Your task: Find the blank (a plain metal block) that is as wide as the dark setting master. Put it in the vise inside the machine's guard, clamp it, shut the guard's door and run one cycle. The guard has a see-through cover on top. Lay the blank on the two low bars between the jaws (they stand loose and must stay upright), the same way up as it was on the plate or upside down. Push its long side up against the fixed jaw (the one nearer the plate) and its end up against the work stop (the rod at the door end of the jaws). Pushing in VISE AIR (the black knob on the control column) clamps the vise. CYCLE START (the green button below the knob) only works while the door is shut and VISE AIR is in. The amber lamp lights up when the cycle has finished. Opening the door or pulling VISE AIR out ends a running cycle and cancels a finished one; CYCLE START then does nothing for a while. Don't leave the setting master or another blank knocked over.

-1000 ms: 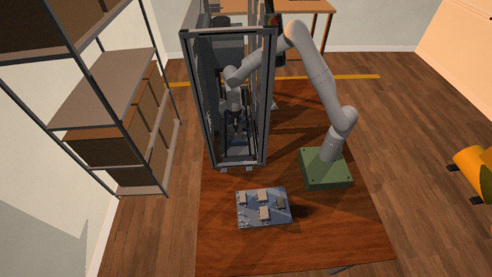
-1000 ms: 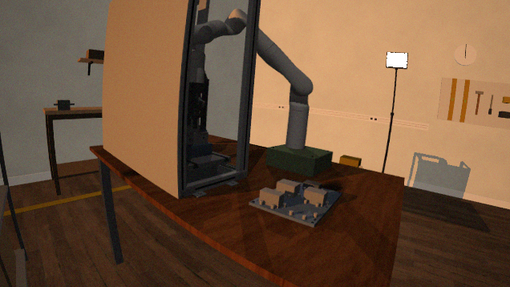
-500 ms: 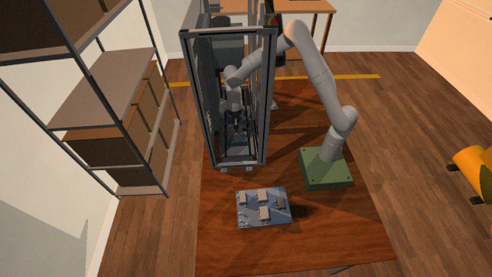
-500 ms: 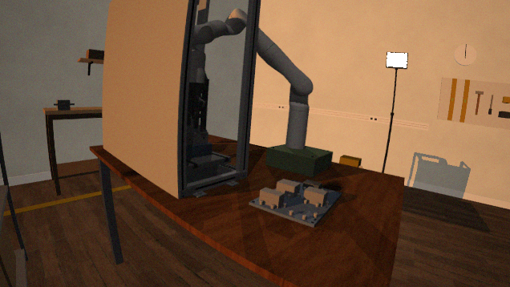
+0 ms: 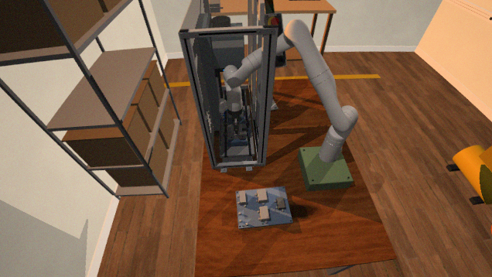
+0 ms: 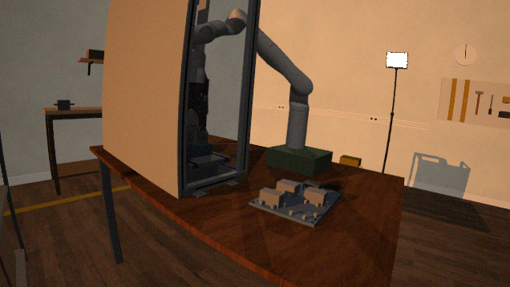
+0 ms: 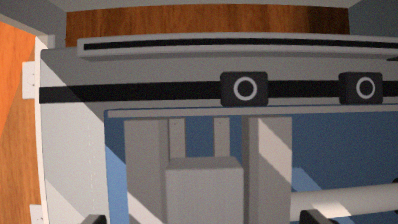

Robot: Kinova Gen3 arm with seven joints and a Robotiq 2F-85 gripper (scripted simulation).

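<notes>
Blank (image 7: 204,195) sits below the end effector (image 5: 235,123) (image 7: 205,220), between the vise jaws; only the wrist view shows it clearly. End effector is spread wide, nothing gripped, fingertips out past the block's two sides. Block-to-jaw contact: can't tell. Top view adds the plate (image 5: 251,222) (image 6: 294,216) on the desk (image 5: 309,240) (image 6: 353,228), outside the guard (image 5: 271,97) (image 6: 247,100), well apart from the end effector. Arm (image 5: 321,77) (image 6: 281,60) arches into the guard, wrist pointing down.

And there's movement inside the guard (image 5: 268,97) (image 6: 249,80)! The hand (image 5: 236,124) (image 6: 199,128) (image 7: 205,219) has shifted slightly from where it was a second ago, and the arm's wrist (image 5: 233,94) (image 6: 199,66) has shifted a touch along with it.
</notes>
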